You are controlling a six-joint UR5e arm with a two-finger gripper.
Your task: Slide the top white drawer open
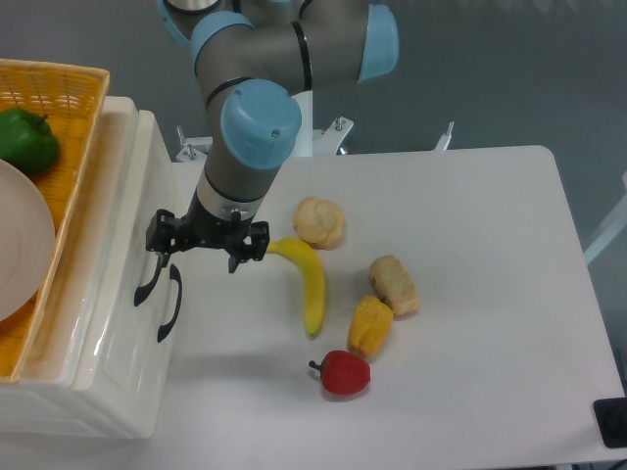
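The top white drawer (120, 211) is the upper one of the cream cabinet at the left, and it looks closed. Its curved black handle (149, 282) shows just below my right finger. My gripper (199, 256) hangs open in front of the cabinet face, fingers spread wide, the right finger right at the upper end of that handle. Whether the finger touches the handle is not clear. Nothing is held between the fingers.
The lower drawer's black handle (170, 305) sits just beneath. A yellow wicker basket (69, 98) with a green pepper (25, 139) and a plate tops the cabinet. On the table lie a banana (306, 280), a bun (319, 221), bread (394, 284), a yellow piece (370, 325) and a red pepper (342, 372).
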